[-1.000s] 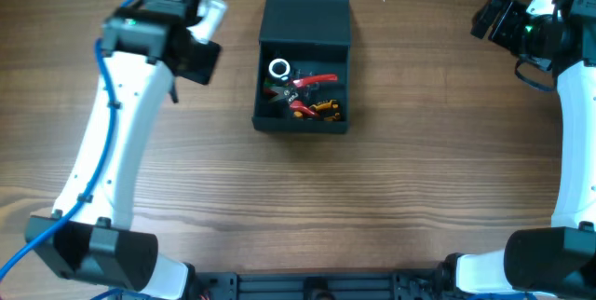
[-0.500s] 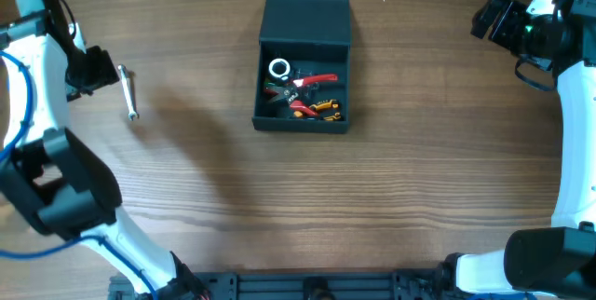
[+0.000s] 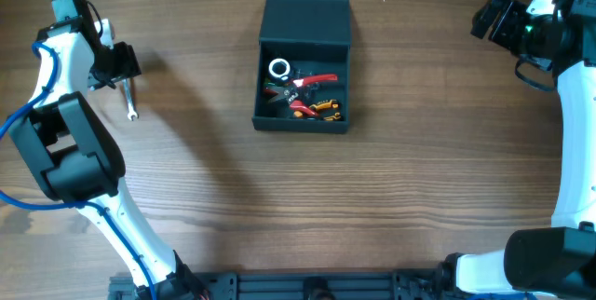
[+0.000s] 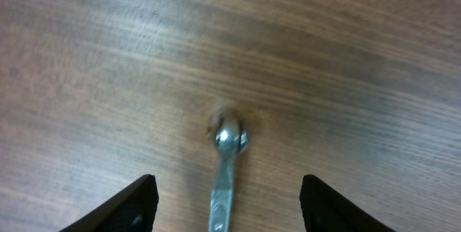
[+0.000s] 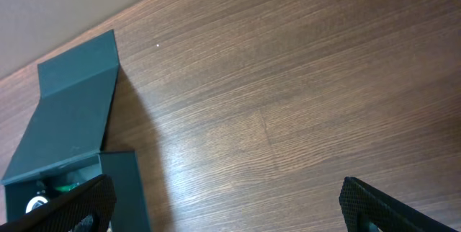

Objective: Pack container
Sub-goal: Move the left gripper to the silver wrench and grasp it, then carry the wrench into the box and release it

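The left arm (image 3: 70, 146) was doubled back on itself, the left pincer (image 4: 229, 207) spread wide over a wrench (image 4: 229, 140) between its fingers. The right pincer (image 5: 223, 210) gaped too.

Slim metal tool (image 4: 225, 174) is seen lying on wood table (image 4: 346, 59), round end up-frame, approx centred btwn left gripper's (image 4: 230, 207) wide-spread fingers, not touched. Pic blurred.

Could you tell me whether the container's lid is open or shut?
Open: the lid lies folded back, and tools show inside the container.
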Controlling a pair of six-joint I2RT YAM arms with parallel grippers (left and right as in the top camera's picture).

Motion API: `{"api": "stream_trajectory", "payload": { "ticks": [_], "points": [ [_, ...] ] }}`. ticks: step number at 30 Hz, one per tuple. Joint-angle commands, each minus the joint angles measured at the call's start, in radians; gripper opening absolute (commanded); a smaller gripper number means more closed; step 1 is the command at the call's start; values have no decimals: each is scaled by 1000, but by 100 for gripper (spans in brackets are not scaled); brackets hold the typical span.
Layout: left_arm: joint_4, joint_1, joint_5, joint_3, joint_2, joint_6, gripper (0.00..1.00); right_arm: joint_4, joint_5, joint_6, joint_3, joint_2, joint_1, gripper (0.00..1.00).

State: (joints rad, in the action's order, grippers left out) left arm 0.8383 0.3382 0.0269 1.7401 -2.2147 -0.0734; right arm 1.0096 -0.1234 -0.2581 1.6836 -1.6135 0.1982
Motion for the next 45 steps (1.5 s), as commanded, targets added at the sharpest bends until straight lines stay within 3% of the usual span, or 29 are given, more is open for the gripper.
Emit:
{"api": "stream_trajectory", "payload": {
  "ticks": [1, 14, 16, 18, 27, 32, 37, 42, 45],
  "points": [
    [-17, -1, 36, -3, -16, -54, 63, -3, -8, -11, -4, -14, 0, 100],
    [-34, -1, 32, -3, -72, -53, 46, -3, -8, -11, -4, -14, 0, 100],
    [-35, -1, 32, -3, -72, -53, 34, -3, -8, -11, -4, -14, 0, 100],
    [-34, -1, 32, -3, -72, -53, 4, -3, -8, -11, -4, -14, 0, 100],
    [14, -4, 29, 3, -48, -54, 4, -3, -8, -11, -4, -14, 0, 100],
    [29, -57, 29, 6, 125, -55, 4, -3, -8, -11, -4, -14, 0, 100],
    [57, -189, 28, 8, 340, -141, 4, -3, -8, -11, -4, -14, 0, 100],
    [58, -445, 29, 8, 487, -346, 4, -3, -8, -11, -4, -14, 0, 100],
    [94, -592, 29, 8, 472, -584, 4, -3, -8, -11, -4, -14, 0, 100]
  ]
}}
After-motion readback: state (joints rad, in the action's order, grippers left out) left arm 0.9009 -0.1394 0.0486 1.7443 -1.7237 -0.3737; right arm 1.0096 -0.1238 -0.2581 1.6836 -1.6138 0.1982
